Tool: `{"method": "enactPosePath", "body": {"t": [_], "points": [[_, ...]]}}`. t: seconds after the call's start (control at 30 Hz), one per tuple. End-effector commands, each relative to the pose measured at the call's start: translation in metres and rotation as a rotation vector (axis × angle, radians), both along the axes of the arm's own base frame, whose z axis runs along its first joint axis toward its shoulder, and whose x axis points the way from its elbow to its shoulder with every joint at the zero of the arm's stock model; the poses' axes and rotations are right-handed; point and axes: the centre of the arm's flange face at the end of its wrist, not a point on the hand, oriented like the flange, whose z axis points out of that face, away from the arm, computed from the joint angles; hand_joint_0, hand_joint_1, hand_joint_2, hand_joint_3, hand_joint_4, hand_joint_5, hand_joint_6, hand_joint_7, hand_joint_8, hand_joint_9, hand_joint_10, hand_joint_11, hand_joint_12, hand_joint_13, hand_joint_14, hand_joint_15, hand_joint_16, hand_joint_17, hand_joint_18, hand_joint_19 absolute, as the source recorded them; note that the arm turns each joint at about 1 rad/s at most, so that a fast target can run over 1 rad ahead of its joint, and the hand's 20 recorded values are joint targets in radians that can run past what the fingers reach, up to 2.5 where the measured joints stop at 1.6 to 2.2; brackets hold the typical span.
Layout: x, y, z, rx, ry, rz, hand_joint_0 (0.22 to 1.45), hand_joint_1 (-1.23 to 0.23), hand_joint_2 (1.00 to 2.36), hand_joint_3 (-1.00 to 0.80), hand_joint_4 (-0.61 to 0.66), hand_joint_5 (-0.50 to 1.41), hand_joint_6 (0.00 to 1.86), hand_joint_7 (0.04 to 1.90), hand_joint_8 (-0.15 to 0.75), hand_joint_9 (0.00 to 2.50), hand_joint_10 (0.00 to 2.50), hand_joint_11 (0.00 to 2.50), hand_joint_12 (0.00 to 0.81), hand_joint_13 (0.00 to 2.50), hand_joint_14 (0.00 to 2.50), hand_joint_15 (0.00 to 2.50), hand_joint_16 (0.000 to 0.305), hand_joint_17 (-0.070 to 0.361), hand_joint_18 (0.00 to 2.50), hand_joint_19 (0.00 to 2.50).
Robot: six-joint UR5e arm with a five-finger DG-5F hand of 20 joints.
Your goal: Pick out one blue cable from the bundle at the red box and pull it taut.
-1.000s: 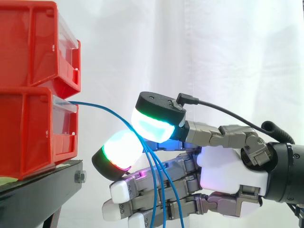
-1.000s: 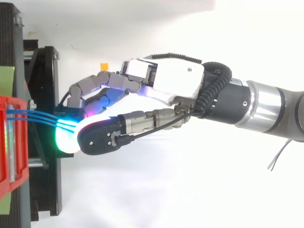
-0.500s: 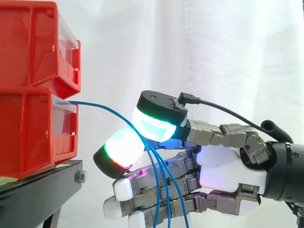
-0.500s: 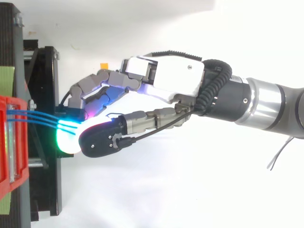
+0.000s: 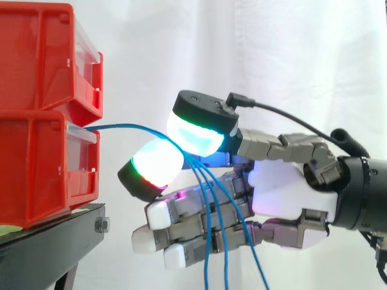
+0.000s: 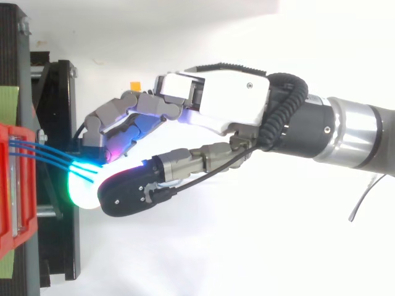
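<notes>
Cables (image 5: pixel 121 125) thin, blue, bowed from red bin (image 5: pixel 36 163) into hand (image 5: pixel 284 193).

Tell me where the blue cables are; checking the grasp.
Side view: the blue cables leave the lower red bin at left, pass pinched between the hand's glowing pads, then hang down.

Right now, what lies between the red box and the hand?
The blue cables cross that gap, from the red box to the hand, in side and top views.

Lab bench: white curtain (image 5: pixel 278 54), red bins (image 5: pixel 36 157).
</notes>
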Motion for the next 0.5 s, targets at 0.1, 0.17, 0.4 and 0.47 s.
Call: {"method": "enactPosePath", "body": {"t": [0.1, 0.17, 0.4, 0.47], "points": [[-0.01, 0.003, 0.027, -0.031, 0.053, -0.002, 0.59, -0.71, 1.02, -0.22, 0.13, -0.16, 0.91, 0.84, 0.287, 0.85, 0.02, 0.63, 0.346, 0.69, 0.01, 0.35, 0.053, 0.12, 0.62, 0.53], [-0.012, 0.004, 0.027, -0.04, 0.064, -0.003, 0.6, -0.74, 1.02, -0.23, 0.12, -0.17, 0.92, 0.82, 0.289, 0.86, 0.02, 0.65, 0.346, 0.69, 0.01, 0.35, 0.053, 0.12, 0.64, 0.52], [-0.009, 0.004, 0.035, -0.041, 0.055, -0.005, 0.63, -0.78, 1.01, -0.31, 0.1, -0.17, 0.92, 0.83, 0.29, 0.87, 0.02, 0.67, 0.348, 0.71, 0.01, 0.35, 0.053, 0.12, 0.69, 0.52], [-0.009, 0.004, 0.035, -0.041, 0.055, -0.007, 0.65, -0.8, 1.01, -0.34, 0.09, -0.17, 0.92, 0.84, 0.29, 0.88, 0.02, 0.67, 0.347, 0.72, 0.02, 0.35, 0.053, 0.119, 0.71, 0.51]]}}
